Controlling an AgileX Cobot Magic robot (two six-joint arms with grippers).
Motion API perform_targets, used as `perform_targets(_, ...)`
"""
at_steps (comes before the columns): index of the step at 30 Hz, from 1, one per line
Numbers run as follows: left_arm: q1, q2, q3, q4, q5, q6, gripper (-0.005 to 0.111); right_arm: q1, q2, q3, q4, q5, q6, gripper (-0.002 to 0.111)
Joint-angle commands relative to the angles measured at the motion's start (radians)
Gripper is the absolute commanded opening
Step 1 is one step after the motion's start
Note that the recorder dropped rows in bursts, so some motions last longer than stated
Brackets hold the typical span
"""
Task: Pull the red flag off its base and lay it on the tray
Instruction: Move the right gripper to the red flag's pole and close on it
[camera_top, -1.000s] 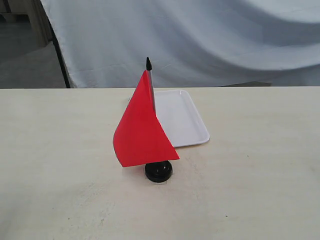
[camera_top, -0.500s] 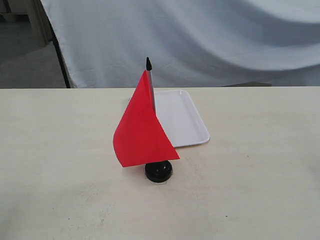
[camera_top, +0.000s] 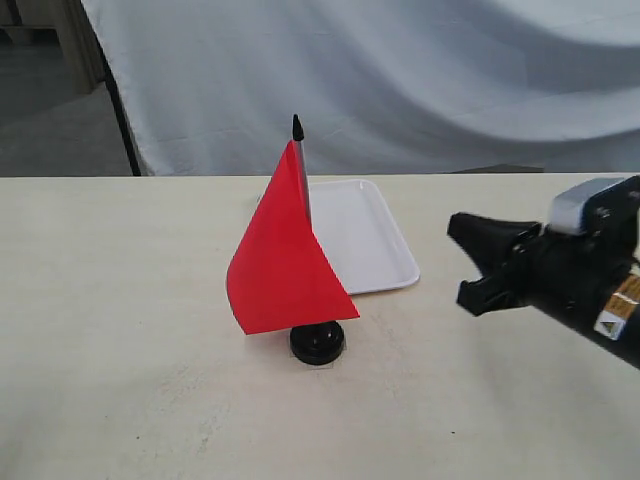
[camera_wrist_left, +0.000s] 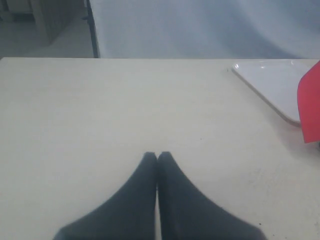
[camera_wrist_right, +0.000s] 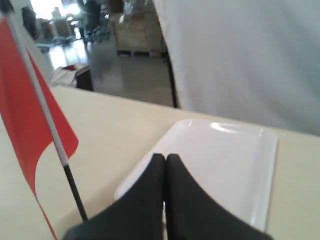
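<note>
The red flag (camera_top: 285, 260) stands upright in its small black base (camera_top: 318, 343) in the middle of the table. Its black tip points up. Just behind it lies the white tray (camera_top: 365, 235), with nothing in it. My right gripper (camera_top: 470, 265) hovers to the right of the flag and apart from it; in the right wrist view its fingertips touch, so my right gripper (camera_wrist_right: 165, 157) is shut on nothing, over bare table to the right of the tray (camera_wrist_right: 225, 160), with the flag (camera_wrist_right: 25, 120) off to one side. My left gripper (camera_wrist_left: 157, 155) is shut over bare table, far from the flag (camera_wrist_left: 311, 107).
The pale table (camera_top: 120, 300) runs the full width of the exterior view. A grey-white cloth backdrop (camera_top: 400, 80) hangs behind its far edge. The left arm does not show in the exterior view.
My right arm has come into the exterior view from the right edge; earlier no arm showed there. The flag, base and tray have not moved.
</note>
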Motion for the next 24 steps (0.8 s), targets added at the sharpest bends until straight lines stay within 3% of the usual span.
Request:
perform_targets(1, -0.004, -0.001, 0.002, 0.0, -0.005, 0.001, 0.0, 0.018, 0.224, -0.113, -0.159, -0.071, -0.042, -0.001)
perform_targets(6, -0.004, -0.001, 0.002, 0.0, -0.005, 0.001, 0.0, 0.013, 0.245, -0.139, -0.162, -0.071, 0.043, 0.001)
perform_targets(8, -0.004, -0.001, 0.002, 0.0, -0.005, 0.001, 0.0, 0.006, 0.229, -0.139, -0.167, -0.071, 0.086, 0.009)
perform_targets(10, -0.004, -0.001, 0.002, 0.0, -0.005, 0.001, 0.0, 0.003, 0.215, -0.139, -0.198, -0.071, 0.099, 0.032)
perform_targets(13, -0.004, -0.001, 0.002, 0.0, -0.005, 0.001, 0.0, 0.005, 0.204, -0.139, -0.234, -0.071, 0.095, 0.097)
perform_targets(14, -0.004, -0.001, 0.002, 0.0, -0.005, 0.001, 0.0, 0.009, 0.204, -0.139, -0.237, -0.071, 0.086, 0.104)
perform_targets(24, -0.004, -0.001, 0.002, 0.0, -0.005, 0.001, 0.0, 0.173, 0.204, -0.195, -0.212, -0.04, 0.013, 0.104)
